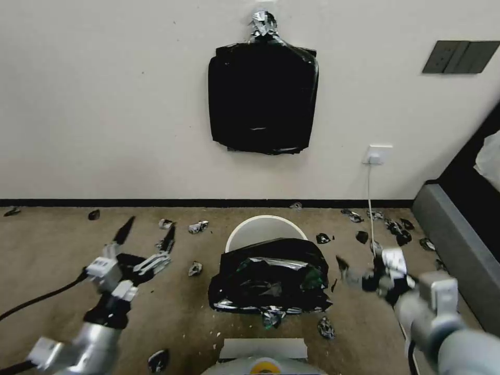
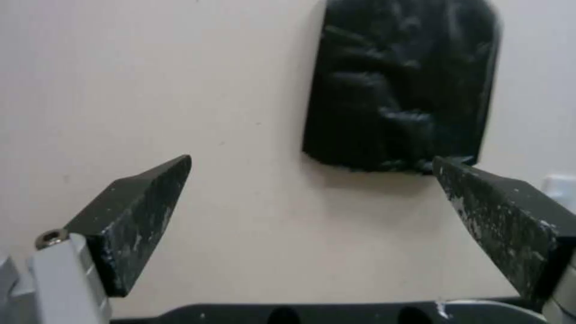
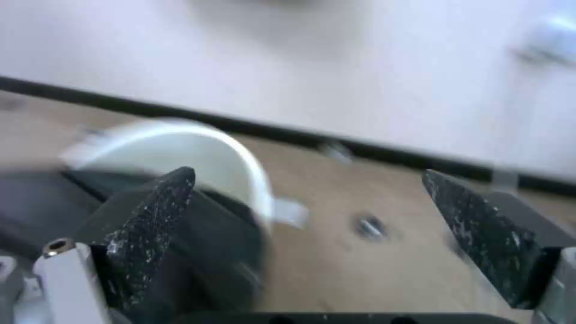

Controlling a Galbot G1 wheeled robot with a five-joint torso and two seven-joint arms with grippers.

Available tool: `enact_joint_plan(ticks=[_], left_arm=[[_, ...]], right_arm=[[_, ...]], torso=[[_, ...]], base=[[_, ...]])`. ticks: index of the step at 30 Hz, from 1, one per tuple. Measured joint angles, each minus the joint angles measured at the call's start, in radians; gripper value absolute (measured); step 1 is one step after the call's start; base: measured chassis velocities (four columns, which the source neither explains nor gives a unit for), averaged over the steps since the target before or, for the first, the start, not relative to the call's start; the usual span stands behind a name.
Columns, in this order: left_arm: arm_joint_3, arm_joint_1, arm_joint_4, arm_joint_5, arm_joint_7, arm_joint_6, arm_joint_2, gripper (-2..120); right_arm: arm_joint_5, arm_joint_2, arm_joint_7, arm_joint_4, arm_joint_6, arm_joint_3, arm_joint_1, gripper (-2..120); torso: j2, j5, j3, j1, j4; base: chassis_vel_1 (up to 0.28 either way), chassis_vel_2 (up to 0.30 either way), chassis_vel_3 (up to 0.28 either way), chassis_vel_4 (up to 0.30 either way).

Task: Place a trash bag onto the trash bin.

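The cream-white trash bin [image 1: 259,227] stands on the brown floor in front of the wall. The glossy black trash bag [image 1: 271,276] is draped over its near half and front side, leaving the far rim bare. My left gripper [image 1: 147,232] hovers open to the left of the bin, apart from it; in the left wrist view it [image 2: 312,159] faces the wall with nothing between its fingers. To the right of the bin my right gripper [image 1: 362,266] is open too. The right wrist view shows it [image 3: 309,173] beside the bin [image 3: 240,157] and the bag [image 3: 222,225], holding nothing.
A thick bundle of black bags [image 1: 263,99] hangs on the wall above the bin. Small black scraps [image 1: 396,226] litter the floor. A white socket [image 1: 376,154] with a cable is at the right, and grey furniture [image 1: 458,245] lines the right edge.
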State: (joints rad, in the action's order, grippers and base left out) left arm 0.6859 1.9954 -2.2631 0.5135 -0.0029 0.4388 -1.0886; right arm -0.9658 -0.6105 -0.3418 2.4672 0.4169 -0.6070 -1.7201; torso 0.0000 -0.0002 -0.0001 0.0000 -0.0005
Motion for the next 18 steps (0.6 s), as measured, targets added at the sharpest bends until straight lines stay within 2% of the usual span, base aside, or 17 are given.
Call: enact_joint_plan(ticks=[1, 2, 4, 5, 6, 7, 9, 10, 12, 14, 15, 16, 17, 18], left_arm=[[0.000, -0.002, -0.001, -0.005, -0.013, -0.014, 0.000, 100], [-0.016, -0.020, -0.003, -0.013, -0.033, -0.046, 0.013, 100], [-0.039, -0.039, -0.009, -0.036, -0.052, -0.076, 0.022, 100], [-0.039, -0.039, -0.009, -0.036, -0.052, -0.076, 0.022, 100], [-0.047, -0.039, -0.015, -0.052, -0.060, -0.093, 0.018, 100], [-0.056, -0.034, -0.026, -0.076, -0.068, -0.109, 0.006, 100], [-0.061, -0.027, -0.034, -0.103, -0.074, -0.125, -0.011, 100], [-0.061, -0.027, -0.034, -0.103, -0.074, -0.125, -0.011, 100], [-0.063, -0.013, -0.046, -0.132, -0.079, -0.145, -0.036, 100], [-0.063, -0.008, -0.048, -0.141, -0.079, -0.149, -0.041, 100], [-0.060, -0.002, -0.050, -0.160, -0.079, -0.154, -0.050, 100], [-0.060, -0.001, -0.050, -0.165, -0.079, -0.155, -0.052, 100], [-0.054, 0.006, -0.050, -0.185, -0.078, -0.157, -0.059, 100], [-0.054, 0.006, -0.050, -0.185, -0.078, -0.157, -0.059, 100]], right_arm=[[-0.018, 0.012, 0.052, -0.033, 0.001, 0.010, 0.055, 100], [-0.060, 0.031, 0.148, -0.091, 0.019, 0.029, 0.167, 100], [-0.100, 0.052, 0.237, -0.154, 0.045, 0.073, 0.294, 100], [-0.100, 0.052, 0.237, -0.154, 0.045, 0.073, 0.294, 100], [-0.118, 0.066, 0.282, -0.195, 0.056, 0.119, 0.374, 100], [-0.132, 0.081, 0.340, -0.259, 0.070, 0.221, 0.498, 100], [-0.137, 0.089, 0.403, -0.339, 0.084, 0.356, 0.657, 100], [-0.137, 0.089, 0.403, -0.339, 0.084, 0.356, 0.657, 100], [-0.132, 0.074, 0.473, -0.442, 0.103, 0.521, 0.835, 100], [-0.124, 0.067, 0.489, -0.463, 0.107, 0.557, 0.864, 100], [-0.098, 0.047, 0.517, -0.509, 0.112, 0.629, 0.924, 100], [-0.095, 0.044, 0.522, -0.515, 0.113, 0.640, 0.933, 100], [-0.073, 0.026, 0.537, -0.552, 0.116, 0.699, 0.981, 100], [-0.073, 0.026, 0.537, -0.552, 0.116, 0.699, 0.981, 100]], torso=[[0.000, 0.0002, 0.000, 0.000, 0.0002], [0.000, 0.0010, 0.000, 0.000, 0.0010], [0.000, -0.0001, 0.000, 0.000, -0.0004], [0.000, -0.0001, 0.000, 0.000, -0.0004], [0.000, -0.0003, 0.000, 0.000, 0.0002], [0.000, 0.0003, 0.000, 0.000, 0.0000], [0.000, 0.0006, 0.000, 0.000, 0.0006], [0.000, 0.0006, 0.000, 0.000, 0.0006], [0.000, 0.0001, 0.000, 0.000, 0.0007], [0.000, 0.0001, 0.000, 0.000, 0.0007], [0.000, 0.0003, 0.000, 0.000, 0.0004], [0.000, 0.0004, 0.000, 0.000, 0.0004], [0.000, 0.0002, 0.000, 0.000, 0.0003], [0.000, 0.0002, 0.000, 0.000, 0.0003]], base=[[0.000, 0.000, 0.000, 0.000], [0.000, 0.000, 0.000, 0.000], [0.000, 0.000, 0.000, 0.000], [0.000, 0.000, 0.000, 0.000], [0.000, 0.000, 0.000, 0.000], [0.000, 0.000, 0.000, 0.000], [0.000, 0.000, 0.000, 0.000], [0.000, 0.000, 0.000, 0.000], [0.000, 0.000, 0.000, 0.000], [0.000, 0.000, 0.000, 0.000], [0.000, 0.000, 0.000, 0.000], [0.000, 0.000, 0.000, 0.000], [0.000, 0.000, 0.000, 0.000], [0.000, 0.000, 0.000, 0.000]])
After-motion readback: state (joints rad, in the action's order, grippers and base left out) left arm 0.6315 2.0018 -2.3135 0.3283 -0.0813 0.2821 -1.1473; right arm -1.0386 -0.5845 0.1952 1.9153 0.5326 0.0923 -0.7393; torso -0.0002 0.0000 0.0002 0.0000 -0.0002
